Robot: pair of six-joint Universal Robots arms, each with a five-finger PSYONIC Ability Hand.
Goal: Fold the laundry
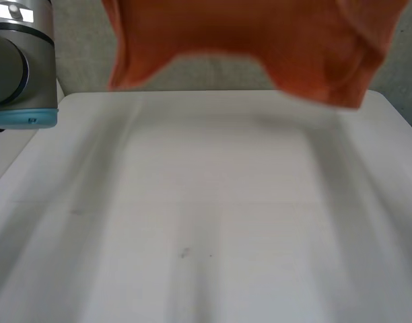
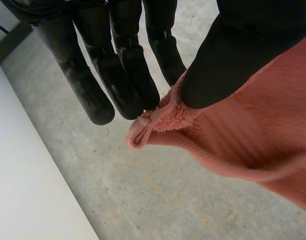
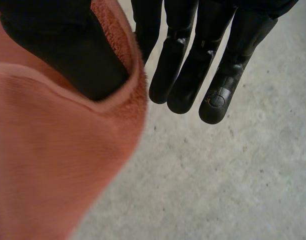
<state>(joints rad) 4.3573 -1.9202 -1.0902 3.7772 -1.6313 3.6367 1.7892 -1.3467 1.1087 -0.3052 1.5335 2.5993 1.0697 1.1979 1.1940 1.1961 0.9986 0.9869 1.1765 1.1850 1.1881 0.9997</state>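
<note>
An orange towel hangs in the air above the far edge of the white table (image 1: 206,215), stretched between both hands. In the left wrist view my left hand (image 2: 118,75) pinches a corner of the orange towel (image 2: 253,140) between its thumb and straight fingers. My right hand (image 3: 193,65) pinches an edge of the orange towel (image 3: 53,165) in the right wrist view, its thumb inside a fold of the cloth. The cloth's lower edge hangs just above the table's far edge.
My left arm's grey joint with its light-blue cap (image 1: 21,67) stands at the table's far left. Grey floor (image 2: 158,200) lies beyond the table edge (image 2: 23,190), and grey floor (image 3: 233,180) is also below the right hand.
</note>
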